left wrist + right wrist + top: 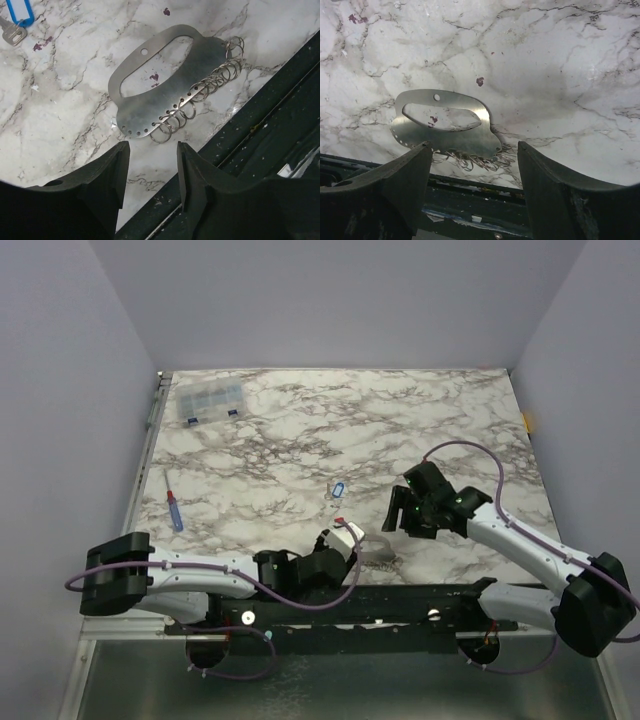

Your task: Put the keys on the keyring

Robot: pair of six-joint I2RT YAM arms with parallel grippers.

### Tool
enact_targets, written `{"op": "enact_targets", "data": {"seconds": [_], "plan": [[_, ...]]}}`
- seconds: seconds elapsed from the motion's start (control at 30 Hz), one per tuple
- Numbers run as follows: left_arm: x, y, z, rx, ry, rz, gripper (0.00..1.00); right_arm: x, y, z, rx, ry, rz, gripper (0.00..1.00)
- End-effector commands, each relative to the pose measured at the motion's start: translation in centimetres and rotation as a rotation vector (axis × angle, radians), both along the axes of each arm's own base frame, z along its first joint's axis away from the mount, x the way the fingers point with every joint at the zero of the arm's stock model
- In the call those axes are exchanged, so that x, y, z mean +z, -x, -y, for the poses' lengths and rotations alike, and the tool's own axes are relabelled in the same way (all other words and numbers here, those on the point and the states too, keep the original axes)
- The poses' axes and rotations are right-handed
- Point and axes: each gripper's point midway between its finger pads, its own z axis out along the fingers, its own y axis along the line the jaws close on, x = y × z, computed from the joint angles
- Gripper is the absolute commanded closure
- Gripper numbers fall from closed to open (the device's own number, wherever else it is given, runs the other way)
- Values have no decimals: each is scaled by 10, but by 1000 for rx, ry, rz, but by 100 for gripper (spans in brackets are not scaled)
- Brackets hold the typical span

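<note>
The keyring (pixel 378 546) is a pale grey flat metal loop with an oval cutout, lying near the table's front edge. In the left wrist view (pixel 200 65) several small split rings (pixel 200 92) hang along its edge; it also shows in the right wrist view (pixel 465 130). A key on a blue tag (pixel 337 488) lies farther back, seen at the top left of the left wrist view (pixel 19 11). My left gripper (pixel 151 170) is open and empty, just short of the rings. My right gripper (pixel 475 170) is open and empty, above and to the right of the keyring (pixel 400 510).
A clear compartment box (pixel 210 400) sits at the back left. A blue-handled screwdriver (pixel 174 510) lies at the left. The black base rail (pixel 380 602) runs along the near edge, close in front of the keyring. Walls enclose the table on three sides.
</note>
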Motion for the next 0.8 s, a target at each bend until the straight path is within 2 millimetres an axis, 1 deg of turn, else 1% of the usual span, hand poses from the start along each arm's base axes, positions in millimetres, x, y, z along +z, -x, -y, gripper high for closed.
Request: {"op": "enact_targets", "data": {"seconds": [0.0,0.1,0.17,0.27,0.37,0.5,0.67,0.77], "plan": [[0,4,8,-191,-12,127,52,11,-7,-3,-9,-20,45,28],[1,10,11,-304,10,194,55,13,-7,-8,19,-37,48,29],[-4,10,9,-341,2,230,55,14,-6,-8,25,-41,52,30],[-17,20,12,-441,-37,230,54,16,-6,-8,26,-51,67,30],[-24,27,18,-526,-41,256,53,18,-6,-7,27,-60,83,30],[-27,24,21,-546,-39,306,60,23,-8,-9,35,-74,112,30],[-38,22,20,-562,-64,328,64,26,-11,-10,50,-79,136,31],[-43,18,20,-560,-83,353,66,26,-8,-14,72,-101,131,31]]}}
